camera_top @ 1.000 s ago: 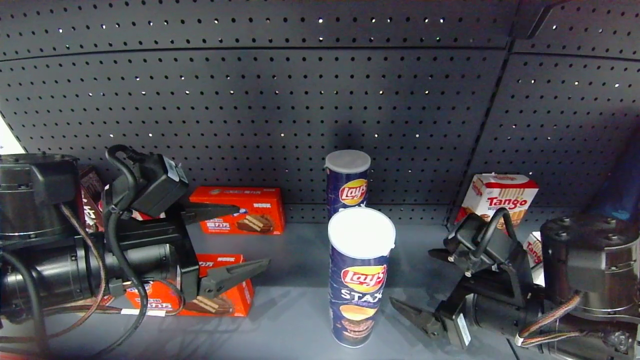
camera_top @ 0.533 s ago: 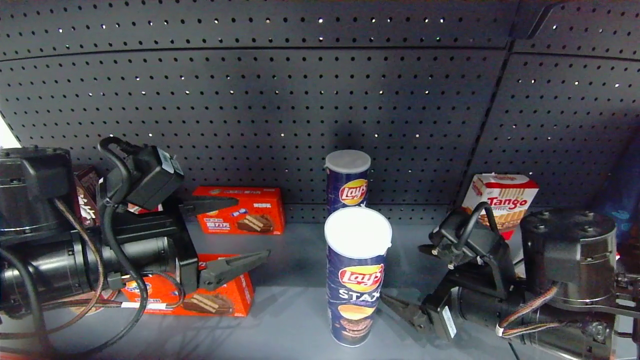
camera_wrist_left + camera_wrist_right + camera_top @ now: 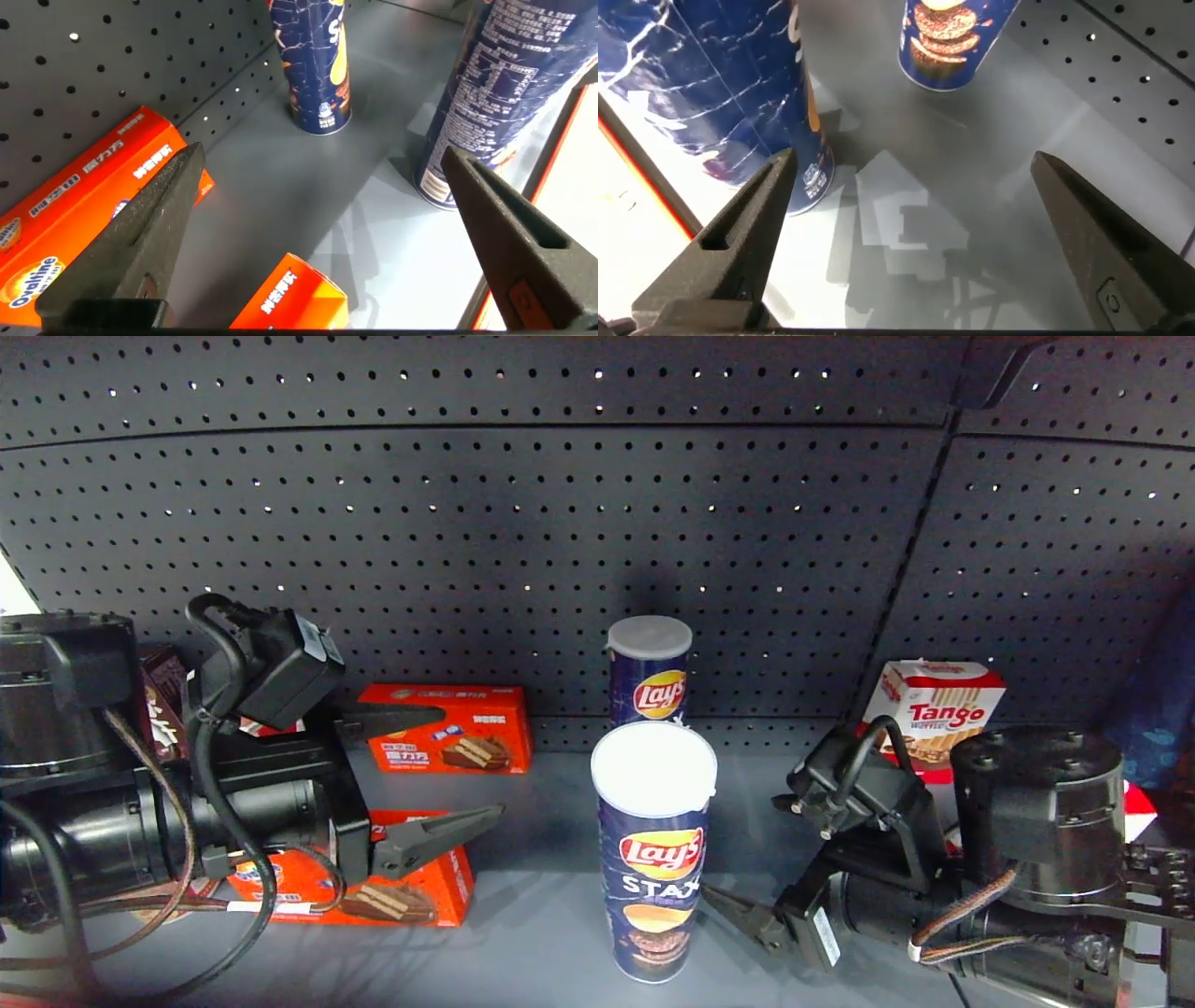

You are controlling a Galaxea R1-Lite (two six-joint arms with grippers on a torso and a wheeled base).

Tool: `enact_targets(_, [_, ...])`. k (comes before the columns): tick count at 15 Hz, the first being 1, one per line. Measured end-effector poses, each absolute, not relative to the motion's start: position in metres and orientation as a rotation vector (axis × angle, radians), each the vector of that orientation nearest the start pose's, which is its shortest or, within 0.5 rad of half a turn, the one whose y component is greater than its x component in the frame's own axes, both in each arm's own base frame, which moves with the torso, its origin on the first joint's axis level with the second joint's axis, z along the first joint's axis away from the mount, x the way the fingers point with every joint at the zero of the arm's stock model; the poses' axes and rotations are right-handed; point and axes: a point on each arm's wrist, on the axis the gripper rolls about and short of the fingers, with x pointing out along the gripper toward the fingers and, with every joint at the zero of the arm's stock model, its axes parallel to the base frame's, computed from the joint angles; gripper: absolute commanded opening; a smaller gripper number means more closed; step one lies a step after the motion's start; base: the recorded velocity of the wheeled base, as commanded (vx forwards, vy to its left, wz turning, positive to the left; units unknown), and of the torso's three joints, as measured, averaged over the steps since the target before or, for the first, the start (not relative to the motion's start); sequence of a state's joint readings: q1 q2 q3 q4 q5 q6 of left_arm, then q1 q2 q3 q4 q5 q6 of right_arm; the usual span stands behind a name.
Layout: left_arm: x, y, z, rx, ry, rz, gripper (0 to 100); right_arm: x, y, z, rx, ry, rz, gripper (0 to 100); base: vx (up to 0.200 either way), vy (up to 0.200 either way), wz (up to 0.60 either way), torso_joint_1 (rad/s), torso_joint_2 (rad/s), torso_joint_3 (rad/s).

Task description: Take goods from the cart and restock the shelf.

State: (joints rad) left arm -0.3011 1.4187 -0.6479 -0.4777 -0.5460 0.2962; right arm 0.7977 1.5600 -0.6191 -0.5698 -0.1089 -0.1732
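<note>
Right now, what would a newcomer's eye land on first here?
The tall blue chip can standing at the front middle of the shelf, with a second can behind it against the pegboard. Next, the left gripper and right gripper, both with fingers open, flanking the front can. Orange boxes lie on the left, and a white-and-red wafer box stands on the right.

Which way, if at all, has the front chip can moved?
Yes. The front can slid left, now lining up before the fixed rear can.
</note>
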Motion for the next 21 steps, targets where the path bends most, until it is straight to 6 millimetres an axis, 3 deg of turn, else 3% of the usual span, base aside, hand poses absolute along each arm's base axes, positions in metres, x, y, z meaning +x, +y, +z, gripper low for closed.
enact_targets(6, [0.213,-0.079,0.198,0.238,0.183,-0.88,100,0.237,0.17,0.201,-0.258,0.184,0.527,100,0.0,0.0,0.0,0.0,0.0,0.0])
enact_targets(8, [0.212,-0.078,0.197,0.237,0.186,-0.879,100,0.257,0.169,0.201,-0.252,0.182,0.486,100,0.0,0.0,0.0,0.0,0.0,0.0])
enact_targets(11, [0.212,-0.078,0.196,0.237,0.188,-0.879,100,0.268,0.172,0.193,-0.258,0.204,0.476,100,0.0,0.0,0.0,0.0,0.0,0.0])
enact_targets(14, [0.212,-0.078,0.196,0.237,0.19,-0.879,100,0.258,0.173,0.177,-0.289,0.253,0.505,100,0.0,0.0,0.0,0.0,0.0,0.0])
enact_targets(17, [0.212,-0.078,0.196,0.237,0.19,-0.879,100,0.225,0.169,0.159,-0.336,0.315,0.588,100,0.0,0.0,0.0,0.0,0.0,0.0])
enact_targets(21, [0.212,-0.078,0.196,0.238,0.189,-0.881,100,0.205,0.168,0.163,-0.338,0.296,0.641,100,0.0,0.0,0.0,0.0,0.0,0.0])
